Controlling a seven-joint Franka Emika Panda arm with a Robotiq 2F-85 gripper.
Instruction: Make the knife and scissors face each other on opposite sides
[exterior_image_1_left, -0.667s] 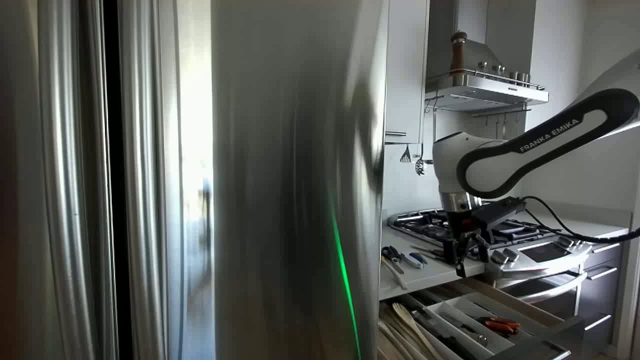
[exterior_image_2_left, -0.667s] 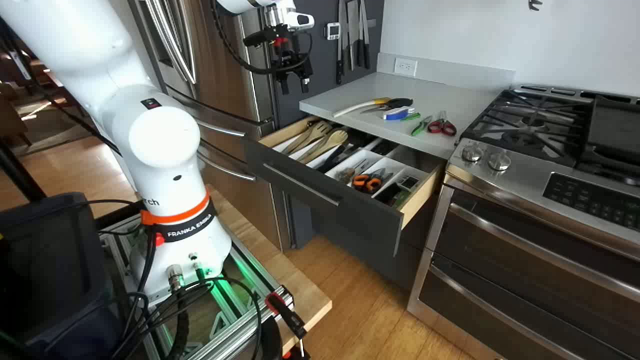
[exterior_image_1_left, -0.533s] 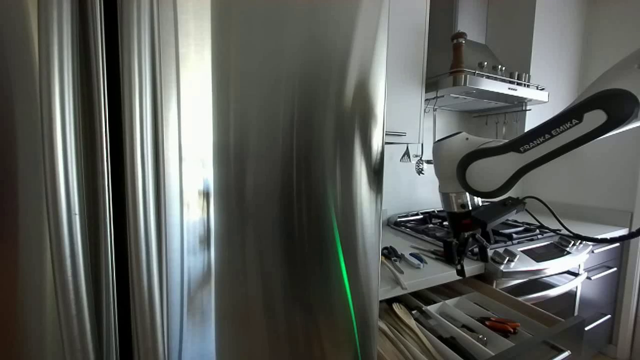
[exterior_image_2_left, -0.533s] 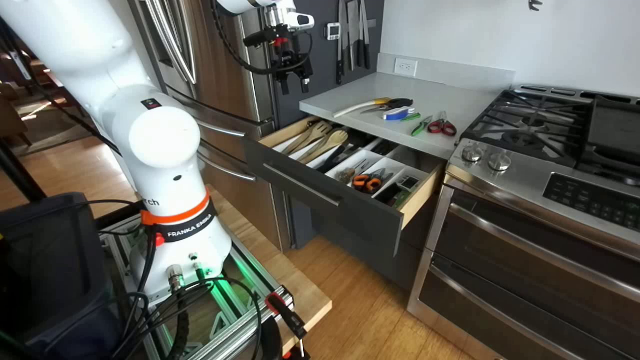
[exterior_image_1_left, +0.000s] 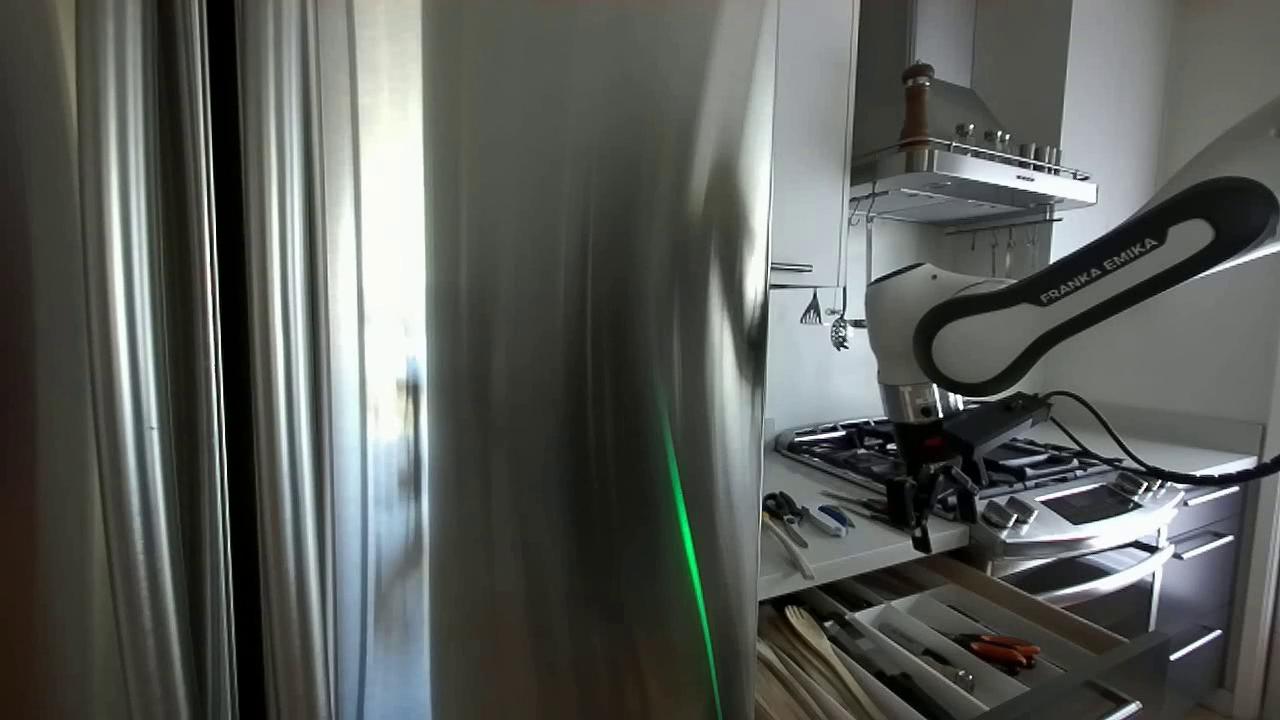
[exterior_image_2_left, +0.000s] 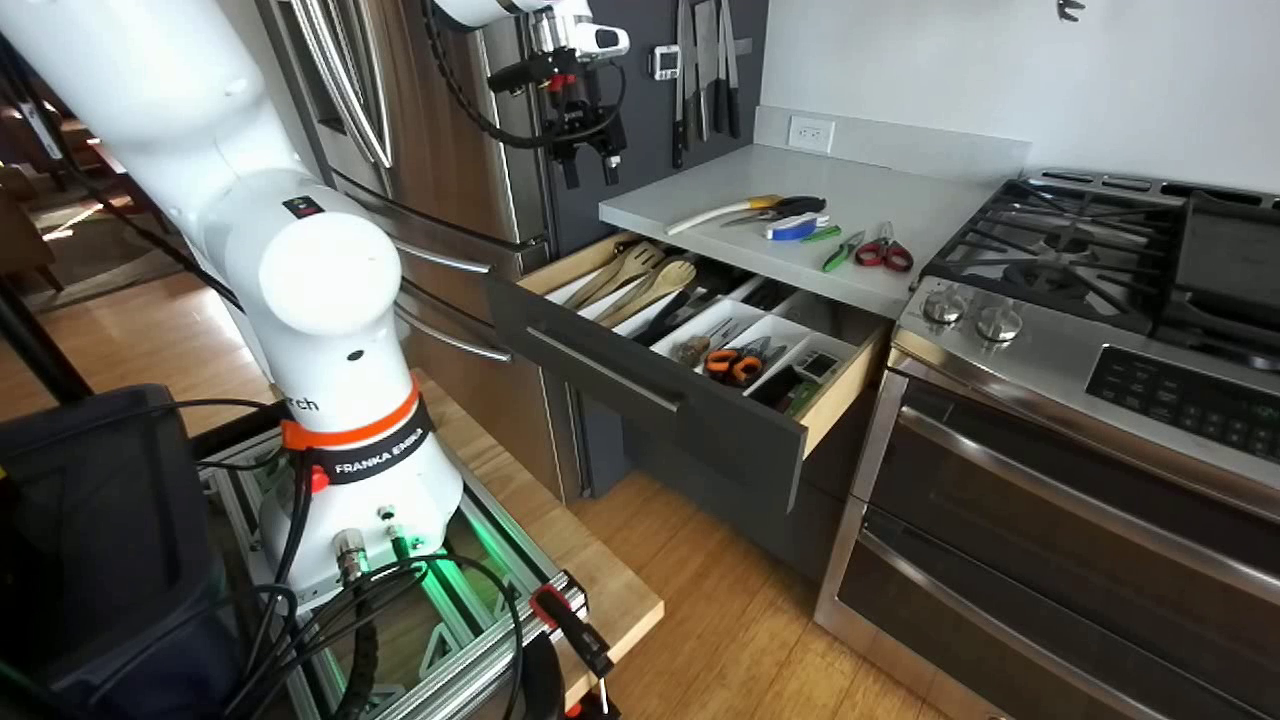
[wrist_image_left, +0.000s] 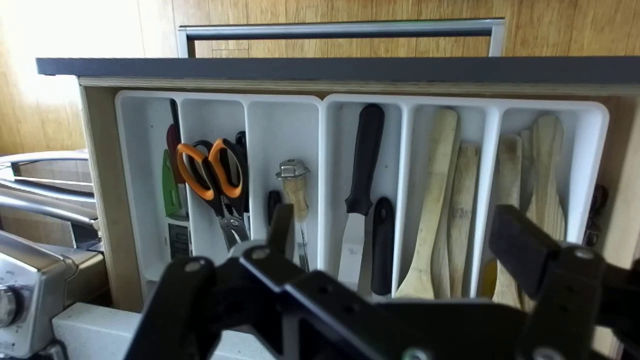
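Empty jaws stand apart above an open drawer (wrist_image_left: 310, 69). On the counter (exterior_image_2_left: 880, 190), red-handled scissors (exterior_image_2_left: 884, 245) lie just beside what seems the green-handled knife (exterior_image_2_left: 844, 251); both look light and rigid, probably best gripped by their handles. The wrist view misses both; fine detail is too small to tell.

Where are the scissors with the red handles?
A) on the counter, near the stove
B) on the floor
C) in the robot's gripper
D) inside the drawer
A, because in an exterior view the red scissors lie on the counter, near the stove.
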